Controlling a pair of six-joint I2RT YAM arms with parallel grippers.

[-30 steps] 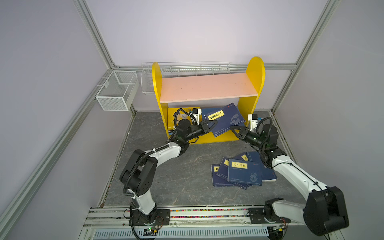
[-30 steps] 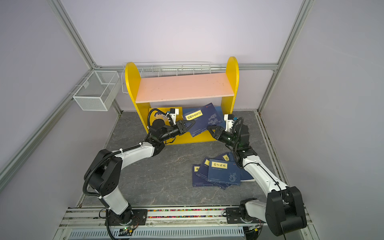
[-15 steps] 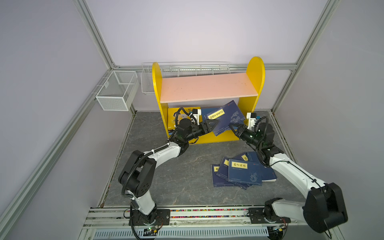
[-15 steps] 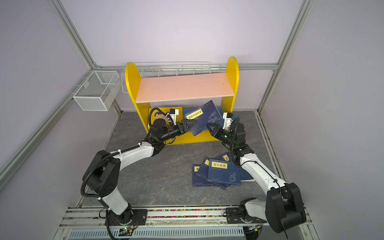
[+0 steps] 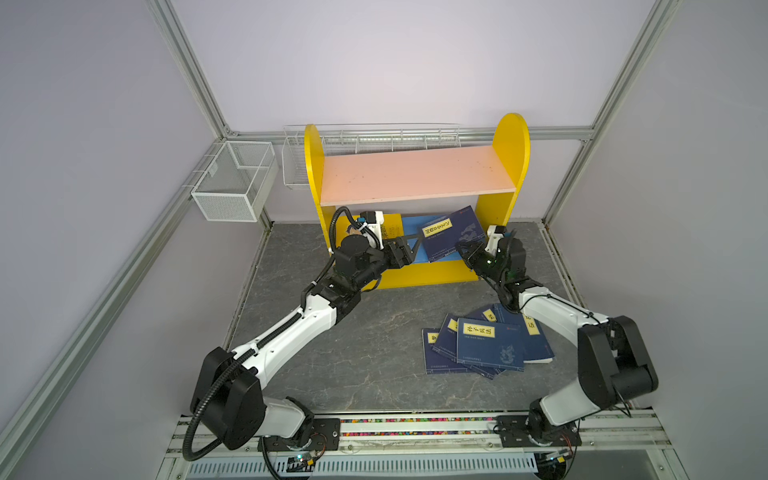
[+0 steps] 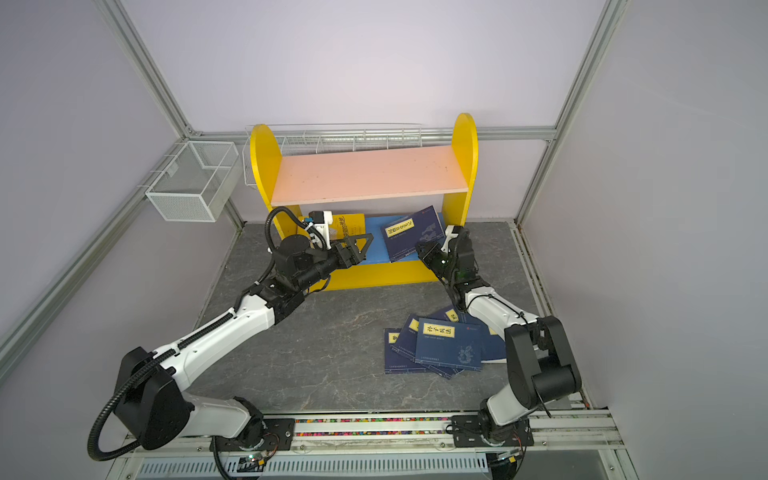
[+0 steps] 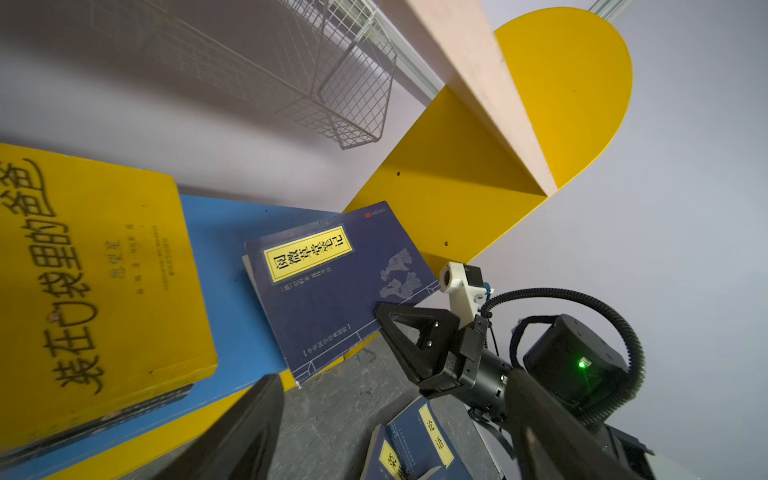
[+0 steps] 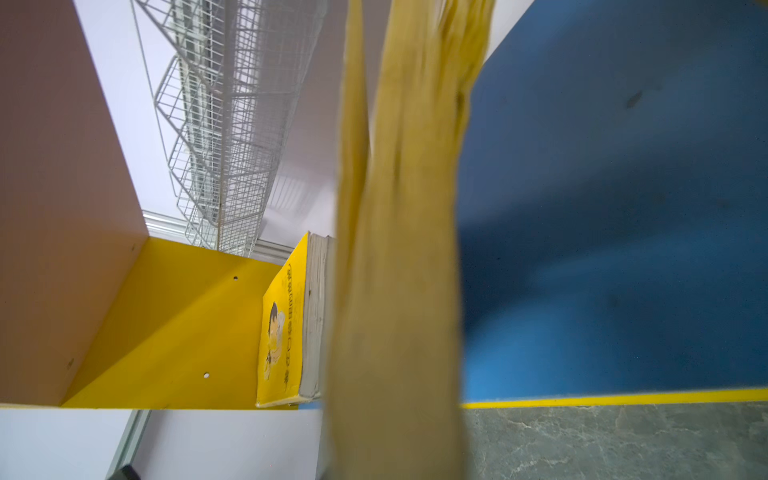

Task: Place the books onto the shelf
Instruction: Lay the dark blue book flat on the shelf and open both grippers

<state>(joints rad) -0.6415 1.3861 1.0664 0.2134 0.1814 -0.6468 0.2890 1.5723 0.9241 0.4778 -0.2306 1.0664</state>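
Observation:
The shelf (image 5: pixel 415 174) (image 6: pixel 370 174) stands at the back. On its blue lower board (image 5: pixel 409 222) a navy book (image 5: pixel 451 235) (image 6: pixel 409 235) (image 7: pixel 345 286) with a yellow label leans tilted. My right gripper (image 5: pixel 462 248) (image 6: pixel 419 249) (image 7: pixel 380 309) is shut on that book's near right corner; in the right wrist view the book's tan page edge (image 8: pixel 399 291) hides the jaws. My left gripper (image 5: pixel 409 247) (image 6: pixel 357 249) (image 7: pixel 395 432) is open just left of the book, apart from it. A yellow book (image 5: pixel 390 230) (image 7: pixel 95 282) (image 8: pixel 282 332) is at the board's left end.
Several navy books (image 5: pixel 486 340) (image 6: pixel 440 345) lie fanned out on the grey floor under my right arm. A white wire basket (image 5: pixel 232 183) hangs on the left wall, and a long one (image 5: pixel 374 139) runs behind the shelf. The pink upper board is bare.
My left gripper has opened and let go of the navy book. My right gripper has closed on the book's right corner, and the book now sits further in on the lower board.

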